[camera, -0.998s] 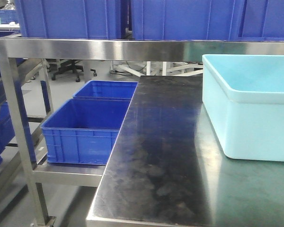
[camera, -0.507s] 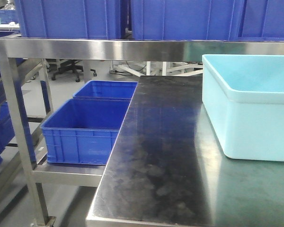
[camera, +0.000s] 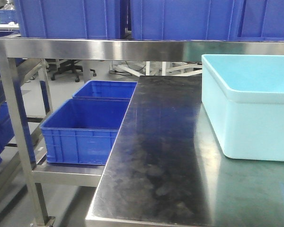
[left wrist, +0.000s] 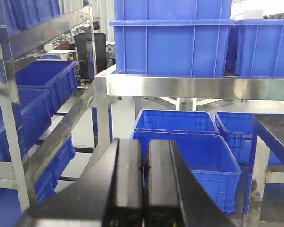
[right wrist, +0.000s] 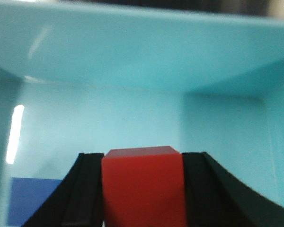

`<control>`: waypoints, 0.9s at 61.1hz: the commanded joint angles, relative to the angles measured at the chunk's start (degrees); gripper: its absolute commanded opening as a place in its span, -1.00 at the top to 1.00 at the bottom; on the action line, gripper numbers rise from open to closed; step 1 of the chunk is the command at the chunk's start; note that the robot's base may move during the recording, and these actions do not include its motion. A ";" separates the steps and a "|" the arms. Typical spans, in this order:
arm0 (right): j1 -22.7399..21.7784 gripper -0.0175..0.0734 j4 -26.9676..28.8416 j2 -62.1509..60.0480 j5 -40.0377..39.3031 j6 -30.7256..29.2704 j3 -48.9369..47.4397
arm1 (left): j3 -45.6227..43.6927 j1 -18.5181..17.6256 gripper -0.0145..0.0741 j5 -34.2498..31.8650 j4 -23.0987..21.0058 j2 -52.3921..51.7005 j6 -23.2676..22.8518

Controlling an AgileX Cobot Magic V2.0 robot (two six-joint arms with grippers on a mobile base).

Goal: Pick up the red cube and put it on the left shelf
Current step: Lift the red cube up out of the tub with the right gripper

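The red cube [right wrist: 143, 189] sits between the black fingers of my right gripper [right wrist: 142, 161], which is shut on it, both pads against its sides. The right wrist view shows this inside the light-blue bin [right wrist: 132, 61], whose walls fill the frame. In the front view that bin [camera: 246, 123] stands on the right of the steel table [camera: 156, 165], and the cube is hidden there. The low left shelf [camera: 66, 174] holds blue crates. My left gripper [left wrist: 145, 146] is shut and empty, facing the shelves. Neither gripper shows in the front view.
Two blue crates [camera: 85, 127] stand on the low left shelf. A steel upper rack [camera: 109, 47] crosses above the table with more blue crates on it. A steel post [camera: 16, 123] stands at the left. A blue object [right wrist: 31, 201] lies on the bin floor.
The front view has shifted very slightly, so the blue crates sit a touch further left. A blue streak has also appeared on the table at the lower right.
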 commanded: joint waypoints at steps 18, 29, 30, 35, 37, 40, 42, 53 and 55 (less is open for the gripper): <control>15.47 0.49 4.45 -17.28 -4.56 -0.13 -1.73 | 1.41 0.11 0.44 -4.95 0.00 -0.82 0.01; 23.74 0.49 4.45 -21.22 -2.55 -0.13 -1.66 | 1.41 0.11 0.44 -4.95 0.00 -0.82 0.01; 24.45 0.49 4.45 -21.44 -2.41 -0.13 -1.66 | 1.41 0.11 0.44 -4.95 0.00 -0.82 0.01; 26.21 0.49 4.40 -22.76 -2.13 -0.13 -1.39 | 1.41 0.11 0.44 -4.95 0.00 -0.82 0.01; 26.45 0.49 4.40 -23.49 -2.20 -0.13 -0.95 | 1.41 0.11 0.44 -4.95 0.00 -0.82 0.01; 26.45 0.49 4.40 -24.61 -2.76 -0.13 -0.27 | 1.41 0.11 0.44 -4.95 0.00 -0.82 0.01; 26.45 0.49 4.28 -25.47 -3.26 -0.13 0.51 | 1.41 0.11 0.44 -4.95 0.00 -0.82 0.01; 26.45 0.49 3.69 -30.53 -4.97 -0.13 6.25 | 1.41 0.11 0.44 -4.95 0.00 -0.82 0.01; 26.33 0.49 3.69 -31.69 -5.28 -0.13 7.59 | 1.41 0.11 0.44 -4.95 0.00 -0.82 0.01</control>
